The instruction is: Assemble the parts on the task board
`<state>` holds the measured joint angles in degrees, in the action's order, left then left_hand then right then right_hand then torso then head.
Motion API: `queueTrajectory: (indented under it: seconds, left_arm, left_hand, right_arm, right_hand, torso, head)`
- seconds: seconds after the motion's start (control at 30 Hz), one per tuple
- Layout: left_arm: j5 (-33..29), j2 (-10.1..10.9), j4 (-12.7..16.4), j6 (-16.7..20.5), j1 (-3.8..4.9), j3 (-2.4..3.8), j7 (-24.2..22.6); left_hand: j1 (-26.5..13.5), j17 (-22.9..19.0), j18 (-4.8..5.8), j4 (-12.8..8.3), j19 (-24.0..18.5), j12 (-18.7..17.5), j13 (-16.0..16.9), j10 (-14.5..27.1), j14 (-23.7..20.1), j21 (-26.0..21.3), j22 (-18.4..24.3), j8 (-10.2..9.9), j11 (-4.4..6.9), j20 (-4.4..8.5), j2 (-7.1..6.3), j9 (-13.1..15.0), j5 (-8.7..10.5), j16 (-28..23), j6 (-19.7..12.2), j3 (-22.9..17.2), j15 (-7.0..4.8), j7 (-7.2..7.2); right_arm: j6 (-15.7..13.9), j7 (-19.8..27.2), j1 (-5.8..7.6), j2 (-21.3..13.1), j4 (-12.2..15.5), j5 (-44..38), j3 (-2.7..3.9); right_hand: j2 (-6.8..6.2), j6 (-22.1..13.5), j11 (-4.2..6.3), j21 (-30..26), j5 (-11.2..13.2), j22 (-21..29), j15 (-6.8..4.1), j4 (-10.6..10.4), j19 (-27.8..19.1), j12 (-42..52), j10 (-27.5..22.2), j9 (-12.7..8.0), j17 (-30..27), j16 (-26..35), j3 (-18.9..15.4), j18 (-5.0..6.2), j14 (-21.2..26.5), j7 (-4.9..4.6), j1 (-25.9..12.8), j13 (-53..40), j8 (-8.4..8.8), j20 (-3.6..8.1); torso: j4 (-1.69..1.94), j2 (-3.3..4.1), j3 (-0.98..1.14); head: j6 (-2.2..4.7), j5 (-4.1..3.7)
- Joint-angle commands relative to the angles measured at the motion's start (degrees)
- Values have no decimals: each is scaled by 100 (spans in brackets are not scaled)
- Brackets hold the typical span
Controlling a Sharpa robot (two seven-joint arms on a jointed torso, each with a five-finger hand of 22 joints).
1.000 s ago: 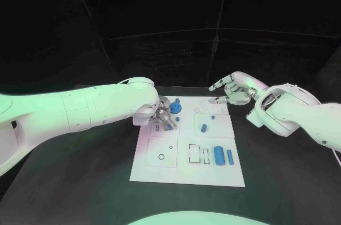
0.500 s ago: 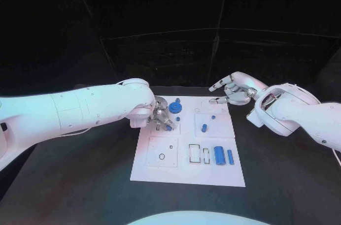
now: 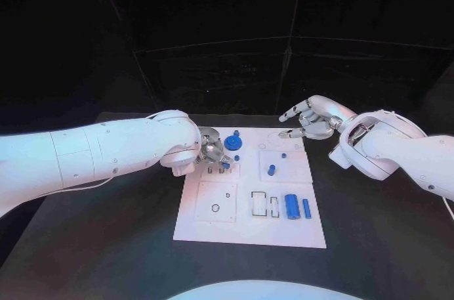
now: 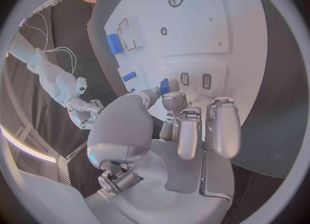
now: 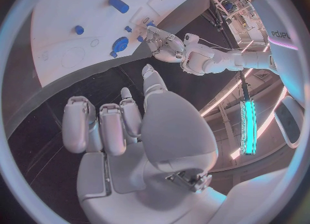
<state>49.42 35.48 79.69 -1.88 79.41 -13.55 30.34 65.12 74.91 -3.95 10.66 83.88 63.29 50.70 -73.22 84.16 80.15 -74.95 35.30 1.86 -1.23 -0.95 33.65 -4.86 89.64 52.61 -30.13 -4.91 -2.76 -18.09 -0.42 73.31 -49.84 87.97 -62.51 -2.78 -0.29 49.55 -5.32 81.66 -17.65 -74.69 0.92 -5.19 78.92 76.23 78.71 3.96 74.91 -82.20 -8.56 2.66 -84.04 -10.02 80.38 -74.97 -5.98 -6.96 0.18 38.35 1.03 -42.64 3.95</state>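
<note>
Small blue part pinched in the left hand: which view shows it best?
The left wrist view: the small blue part sits clearly between the left hand's fingertips, above the white task board. In the head view the hand mostly covers it; only a blue speck shows. The right wrist view shows it tiny and far off.

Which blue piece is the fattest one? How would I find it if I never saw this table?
Look at the white task board and go to its near right corner, away from both hands. Two blue sticks lie there side by side; the fat blue cylinder is the thicker one, beside the thin blue stick.
</note>
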Motion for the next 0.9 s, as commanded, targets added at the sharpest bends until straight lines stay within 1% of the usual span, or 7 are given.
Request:
queueTrajectory:
  seconds: [0.03,0.23,0.3,0.47,0.7,0.83,0.9]
  left_arm:
    - [360,34,73,436,-14,0,-79]
    - [719,66,107,514,-83,-1,-58]
    - [869,67,107,561,-122,-1,-48]
    - [1011,63,85,590,-179,-1,-36]
    - [1069,52,37,474,-226,-1,-23]
    - [1083,31,9,413,-249,-1,-18]
    - [1092,18,-7,375,-255,-1,-16]
  left_hand:
    - [-75,1509,89,-958,137,37,8,-58,584,31,-69,36,3,34,-1,4,39,36,-18,-981,-44,39]
    - [-82,1509,89,-967,138,49,21,-66,584,33,-73,38,4,34,-7,8,40,36,-18,-1002,-45,40]
    - [-84,1509,91,-969,142,52,25,-69,584,39,-82,38,4,34,-6,8,40,36,-17,-1008,-45,40]
    - [-87,1509,93,-971,145,59,32,-73,584,45,-92,39,4,34,-6,10,41,36,-15,-1017,-46,40]
    - [-90,1509,94,-973,146,64,38,-77,584,46,-94,39,5,34,-6,11,42,36,-14,-1025,-46,41]
    - [-92,1509,93,-974,145,61,34,-76,584,44,-90,39,5,34,-7,11,43,36,-14,-1028,-46,40]
    - [-92,1509,94,-975,146,62,35,-77,584,46,-94,39,5,34,-8,12,43,36,-13,-1029,-46,40]
  right_arm:
    - [42,-11,12,-5,7,-18,4]
    - [22,-15,12,-15,8,-24,4]
    - [14,-15,12,-24,8,-27,4]
    - [9,-15,12,-25,2,-32,4]
    - [12,-16,12,-29,2,-37,3]
    - [15,-12,12,-25,-4,-43,3]
    - [19,-12,12,-21,-10,-44,3]
  right_hand:
    - [55,34,38,-29,-30,17,-36,1,-49,-12,15,-7,125,37,-36,110,-297,1,20,-31,-38,4]
    - [56,36,38,-31,-29,21,-36,1,-52,-11,17,-7,126,36,-37,111,-297,2,20,-32,-39,4]
    - [56,36,38,-32,-29,22,-36,1,-53,-10,17,-6,125,37,-37,111,-297,2,20,-33,-39,4]
    - [57,37,38,-33,-29,23,-36,0,-54,-8,19,-6,124,38,-38,112,-297,2,21,-35,-40,4]
    - [57,37,38,-33,-29,23,-36,0,-54,-8,19,-6,124,38,-38,112,-297,2,21,-35,-40,4]
    - [58,38,38,-33,-28,23,-36,0,-53,-9,18,-6,125,37,-39,112,-297,2,21,-34,-40,4]
    - [62,41,39,-32,-25,22,-37,-3,-53,-10,18,-6,126,37,-42,111,-297,3,21,-32,-43,4]
  torso:
    - [29,-6,9]
    - [48,-16,19]
    - [53,-19,20]
    - [32,-15,19]
    - [26,-14,17]
    - [29,-11,12]
    - [31,-12,11]
  head:
    - [-17,18]
    - [-49,12]
    - [-55,17]
    - [-56,45]
    - [-73,55]
    - [-63,19]
    - [-62,18]
